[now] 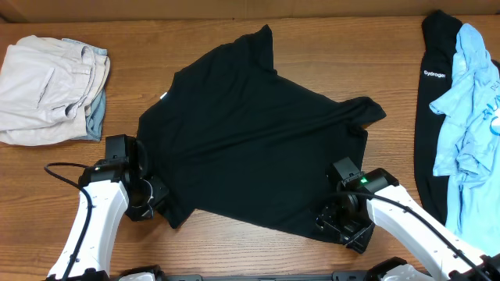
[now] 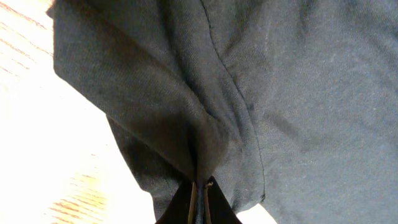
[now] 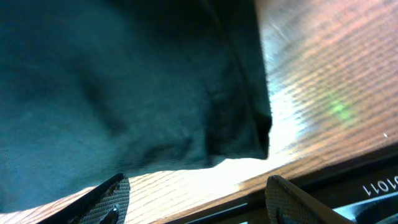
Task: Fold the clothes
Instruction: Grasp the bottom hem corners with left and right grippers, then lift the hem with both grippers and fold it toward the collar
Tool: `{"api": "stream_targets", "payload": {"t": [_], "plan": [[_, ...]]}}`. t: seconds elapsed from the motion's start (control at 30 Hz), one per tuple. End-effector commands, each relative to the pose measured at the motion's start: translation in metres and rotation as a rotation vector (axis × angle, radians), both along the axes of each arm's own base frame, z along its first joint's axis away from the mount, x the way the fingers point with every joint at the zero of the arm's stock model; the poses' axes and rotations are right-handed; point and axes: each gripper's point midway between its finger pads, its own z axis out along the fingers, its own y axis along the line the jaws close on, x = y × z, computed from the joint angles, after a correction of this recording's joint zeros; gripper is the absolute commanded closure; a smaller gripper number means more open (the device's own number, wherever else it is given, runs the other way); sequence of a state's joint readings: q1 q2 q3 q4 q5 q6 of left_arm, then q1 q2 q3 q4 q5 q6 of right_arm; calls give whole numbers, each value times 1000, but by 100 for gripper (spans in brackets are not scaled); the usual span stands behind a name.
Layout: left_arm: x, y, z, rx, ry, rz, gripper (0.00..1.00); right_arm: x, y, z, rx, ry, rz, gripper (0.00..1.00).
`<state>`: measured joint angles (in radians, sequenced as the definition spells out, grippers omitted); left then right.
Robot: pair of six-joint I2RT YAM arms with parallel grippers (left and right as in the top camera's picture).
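Left gripper (image 2: 200, 194): clenched on plain black soft T-shirt (image 1: 250, 133) | right gripper (image 3: 196, 188): released, beside hem (image 3: 256, 134) — risk: lopsided pull, bunching

Wooden table (image 1: 234, 251) holds black T-shirt (image 1: 250, 133), beige stack (image 1: 47, 90), lettered garment (image 1: 431, 86).

Bare bench (image 1: 242, 254) is lying open along the near edge; the black T-shirt (image 1: 258, 133) is covering the middle, with a beige pile (image 1: 47, 90) and a blue-black pile (image 1: 461, 117) flanking.
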<state>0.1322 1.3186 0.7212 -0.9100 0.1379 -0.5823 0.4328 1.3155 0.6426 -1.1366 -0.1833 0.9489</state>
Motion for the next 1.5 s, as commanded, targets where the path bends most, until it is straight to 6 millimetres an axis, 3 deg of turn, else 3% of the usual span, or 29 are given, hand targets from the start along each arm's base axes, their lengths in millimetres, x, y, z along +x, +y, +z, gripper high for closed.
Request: {"api": "stream_targets", "payload": {"t": [0.0,0.13,0.23,0.27,0.43,0.53,0.6,0.67,0.8,0.83,0.87,0.9,1.0,1.1,1.17,1.27,1.33,1.4,1.43,1.47], "plan": [[6,4,4,25,-22,-53,96,-1,0,-5,-6,-11,-41,26],[6,4,4,27,-26,-64,96,-13,-6,-17,-23,18,-66,32],[8,4,4,29,-32,-71,96,-16,-6,-18,-24,25,-66,66],[10,4,6,30,-39,-79,96,-16,-6,-18,-24,25,-66,73],[23,11,22,71,-74,-104,96,-13,-7,-19,-29,13,-65,85],[29,18,30,108,-88,-104,96,-10,-6,-19,-26,-2,-64,84],[30,19,30,115,-89,-103,96,-6,-7,-20,-34,-18,-66,61],[30,20,30,121,-89,-102,96,-4,-7,-21,-36,-27,-65,51],[33,23,31,135,-99,-100,96,0,-10,-22,-57,-46,-83,48],[33,23,31,139,-100,-100,96,0,-10,-22,-59,-49,-83,53],[34,24,31,141,-106,-99,96,0,-10,-22,-60,-46,-82,80],[35,24,31,141,-108,-100,96,-1,-11,-22,-62,-42,-82,94],[38,26,35,153,-116,-107,96,-2,-5,-18,-34,-28,-88,96],[50,33,64,158,-151,-91,96,15,1,10,-21,-69,-87,96],[64,37,94,171,-206,-114,96,42,-3,42,-40,-166,-73,96],[96,41,161,215,-366,-142,96,110,-26,125,-89,-443,-42,96],[111,42,194,243,-459,-156,96,137,-40,163,-110,-568,-43,96],[127,45,236,292,-577,-189,96,169,-67,224,-136,-755,-65,96],[133,47,263,318,-647,-189,96,178,-85,257,-158,-843,-89,96],[135,48,275,331,-675,-192,96,183,-100,284,-183,-913,-106,96]]}}
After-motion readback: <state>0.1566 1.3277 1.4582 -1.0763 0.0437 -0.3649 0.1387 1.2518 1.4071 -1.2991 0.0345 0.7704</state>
